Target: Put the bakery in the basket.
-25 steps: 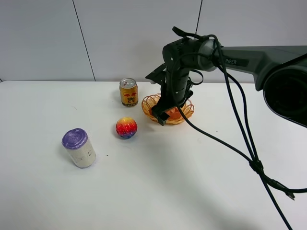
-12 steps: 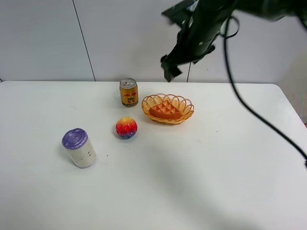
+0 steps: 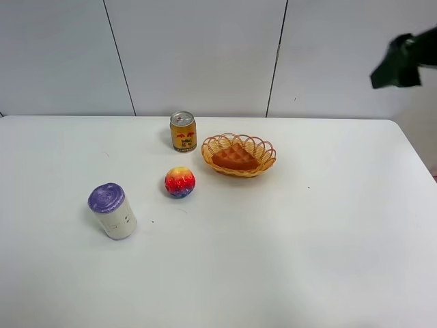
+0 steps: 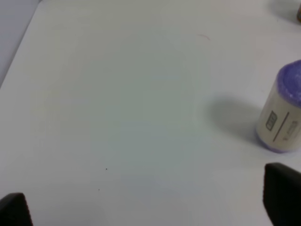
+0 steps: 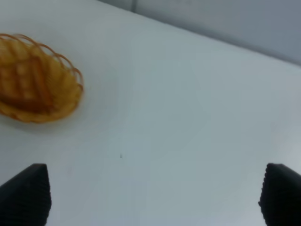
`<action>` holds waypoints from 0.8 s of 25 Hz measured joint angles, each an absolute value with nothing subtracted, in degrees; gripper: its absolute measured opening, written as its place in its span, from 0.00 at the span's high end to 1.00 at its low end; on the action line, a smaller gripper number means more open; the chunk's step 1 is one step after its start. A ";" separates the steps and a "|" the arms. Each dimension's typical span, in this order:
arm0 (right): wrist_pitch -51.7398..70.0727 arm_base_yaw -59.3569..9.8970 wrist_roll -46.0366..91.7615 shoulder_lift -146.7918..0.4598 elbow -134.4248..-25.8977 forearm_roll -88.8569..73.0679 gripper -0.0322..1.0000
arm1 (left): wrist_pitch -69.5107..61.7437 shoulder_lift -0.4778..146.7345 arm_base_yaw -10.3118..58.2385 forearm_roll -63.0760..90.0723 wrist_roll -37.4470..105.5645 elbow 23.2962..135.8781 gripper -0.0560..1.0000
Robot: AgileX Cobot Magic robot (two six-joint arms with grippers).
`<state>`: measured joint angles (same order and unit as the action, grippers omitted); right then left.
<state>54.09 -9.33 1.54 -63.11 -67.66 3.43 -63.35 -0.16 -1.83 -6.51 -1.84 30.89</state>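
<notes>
1. Placing step judged finished: waffle (image 3: 235, 156) lying inside the basket (image 3: 263, 164), grid face up, well within the looped rim; same pair seen blurred from the right wrist, waffle (image 5: 28, 82) resting in the basket (image 5: 70, 96).
2. Right tool (image 5: 155, 193) spread wide, one dark finger (image 5: 28, 193) at each lower corner of its wrist view, bare desk (image 5: 188, 117) between them and nothing clamped; basket well off to one side of the gap, not between the fingers.
3. Seen from above only as a dark blur (image 3: 403, 61) high at the right edge, well apart from the basket; jaw state not readable there.
4. Left tool (image 4: 150, 202) likewise apart and empty, fingers (image 4: 282, 193) at the two lower corners of its own view over open desk (image 4: 117, 94); purple-topped can (image 4: 282, 113) upright near one finger but not touched.
5. Elsewhere on the desk (image 3: 273, 260): gold drink can (image 3: 183, 131) standing just beside the basket, without clear contact; striped ball (image 3: 180, 182) in front of it, apart from both; purple-topped can (image 3: 112, 211) well off to the left; none of these part of the job.
6. Step in hand, as a judgement: retreat after release, with the goal already met.
7. Next move, if any: little beyond parking both arms clear; no fresh grasp called for; only caution is to keep away from the basket rim so as not to tip the waffle out.
</notes>
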 joint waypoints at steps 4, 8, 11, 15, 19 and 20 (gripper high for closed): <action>52.60 0.23 1.40 -45.12 -52.69 2.57 0.12 | -63.35 -0.16 -1.83 -6.51 -1.84 30.89 0.00; 49.65 3.52 1.67 -29.97 -41.09 1.62 0.12 | -63.35 -0.16 -1.83 -6.51 -1.84 30.89 0.00; 46.09 3.52 2.50 -21.92 -34.41 0.74 0.12 | -63.35 -0.16 -1.83 -6.51 -1.84 30.89 0.00; 47.78 3.52 2.15 -13.77 -30.00 -0.67 0.12 | -63.35 -0.16 -1.83 -6.51 -1.84 30.89 0.00; 51.40 3.52 1.82 -6.38 -28.35 -1.61 0.12 | -63.35 -0.16 -1.83 -6.51 -1.84 30.89 0.00; 51.53 3.52 1.82 -4.32 -28.28 -1.65 0.12 | -63.35 -0.16 -1.83 -6.51 -1.84 30.89 0.00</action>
